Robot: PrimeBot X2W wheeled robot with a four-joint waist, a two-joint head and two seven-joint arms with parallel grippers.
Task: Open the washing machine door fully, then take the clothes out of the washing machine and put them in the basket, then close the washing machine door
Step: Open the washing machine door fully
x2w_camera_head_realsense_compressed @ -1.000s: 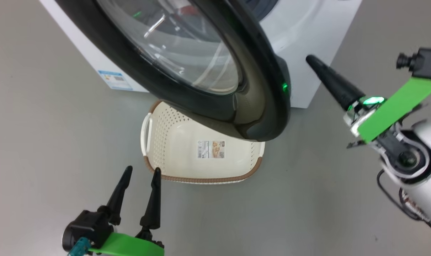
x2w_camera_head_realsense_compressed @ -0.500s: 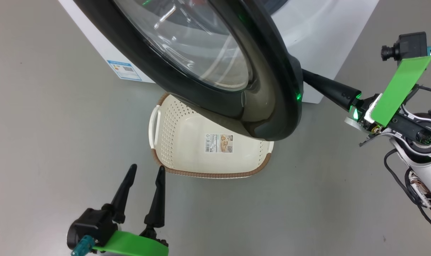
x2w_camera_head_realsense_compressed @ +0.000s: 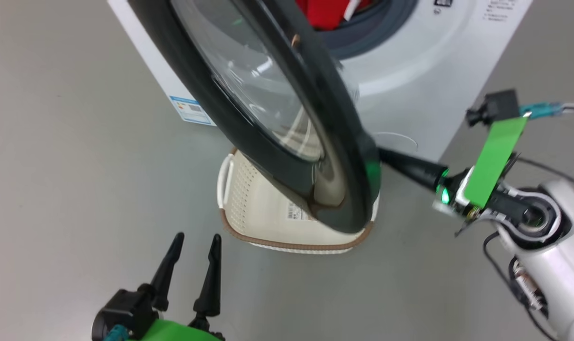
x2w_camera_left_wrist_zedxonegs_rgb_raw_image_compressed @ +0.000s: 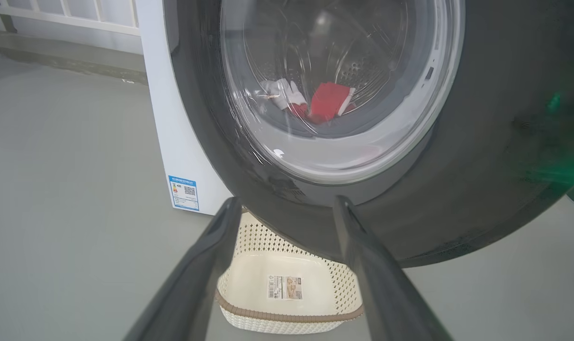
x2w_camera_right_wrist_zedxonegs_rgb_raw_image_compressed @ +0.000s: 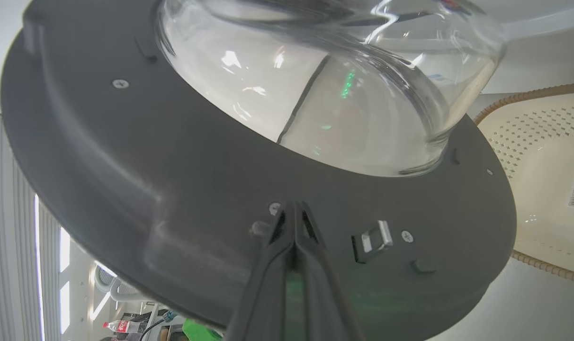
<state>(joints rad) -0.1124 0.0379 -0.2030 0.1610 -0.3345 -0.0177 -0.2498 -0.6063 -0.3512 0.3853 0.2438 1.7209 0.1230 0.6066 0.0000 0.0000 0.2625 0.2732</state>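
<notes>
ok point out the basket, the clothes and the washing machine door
basket [x2w_camera_left_wrist_zedxonegs_rgb_raw_image_compressed: 287,316], left wrist view, brown front rim
clothes [x2w_camera_head_realsense_compressed: 325,12], head view, middle of the red fabric
washing machine door [x2w_camera_left_wrist_zedxonegs_rgb_raw_image_compressed: 495,142], left wrist view, black rim

To me this looks like a test room: the washing machine [x2w_camera_head_realsense_compressed: 434,71] stands free on a bare grey floor [x2w_camera_head_realsense_compressed: 78,166], a white railing [x2w_camera_left_wrist_zedxonegs_rgb_raw_image_compressed: 64,21] behind.

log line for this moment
step: open door; right hand: shut, tips at door's inner face; left hand: open, empty; clothes: in washing machine; basket: empty
</notes>
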